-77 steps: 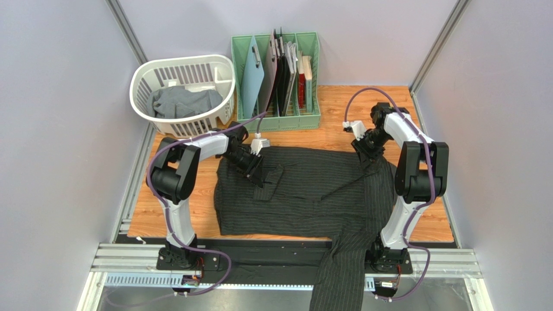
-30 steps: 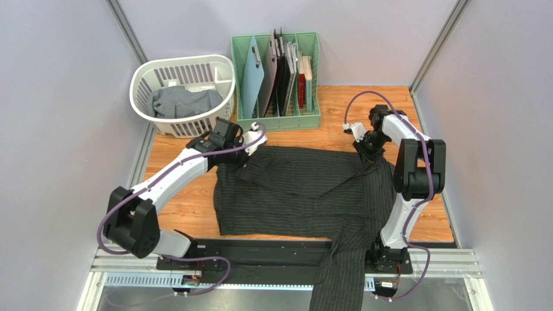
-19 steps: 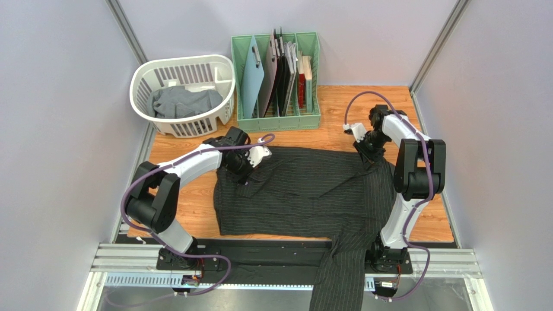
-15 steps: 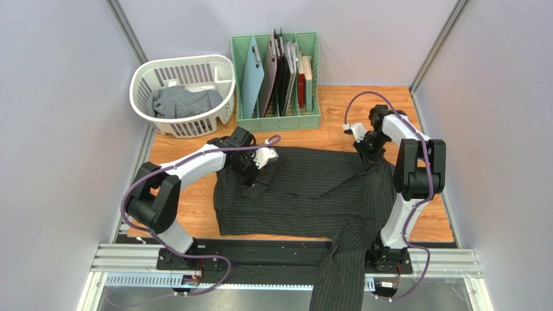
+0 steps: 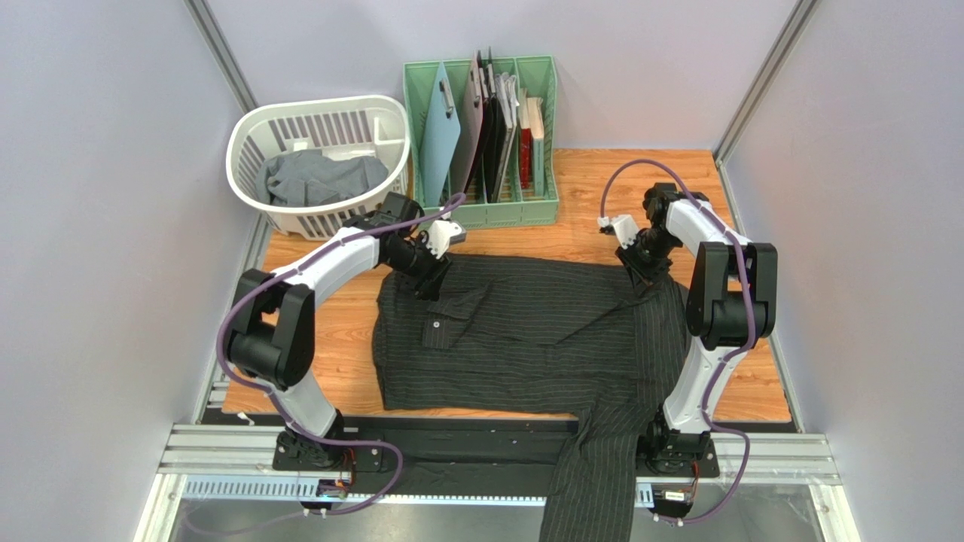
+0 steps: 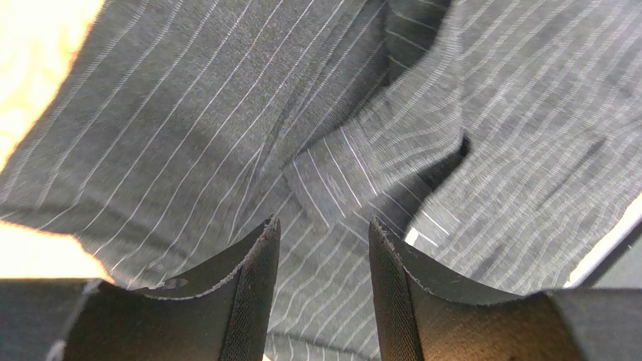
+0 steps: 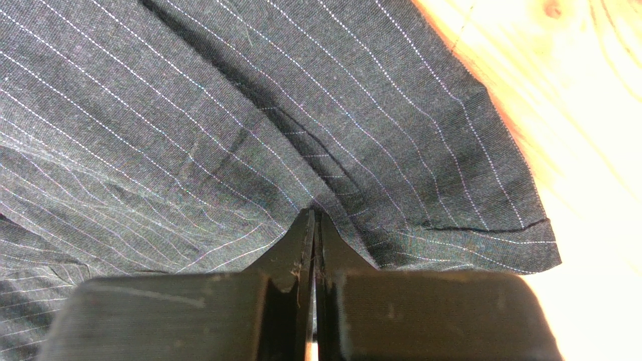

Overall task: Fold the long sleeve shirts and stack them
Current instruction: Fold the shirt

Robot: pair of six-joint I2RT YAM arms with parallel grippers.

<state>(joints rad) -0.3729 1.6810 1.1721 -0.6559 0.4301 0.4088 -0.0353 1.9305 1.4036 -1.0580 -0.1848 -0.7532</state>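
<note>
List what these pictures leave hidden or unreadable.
- Pinstriped shirt: top view, its hanging sleeve is cut off by the bottom edge.
- Grey shirt: top view, bunched inside the white basket; sleeves cannot be made out.
- Boards in the green rack: top view, edge-on, too small to tell apart.

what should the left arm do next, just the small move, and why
Probably lift the left claw straight up and clear: it is open with nothing in it, and the sleeve cuff lies folded over the pinstriped shirt. The right claw pinches the far right corner.
</note>
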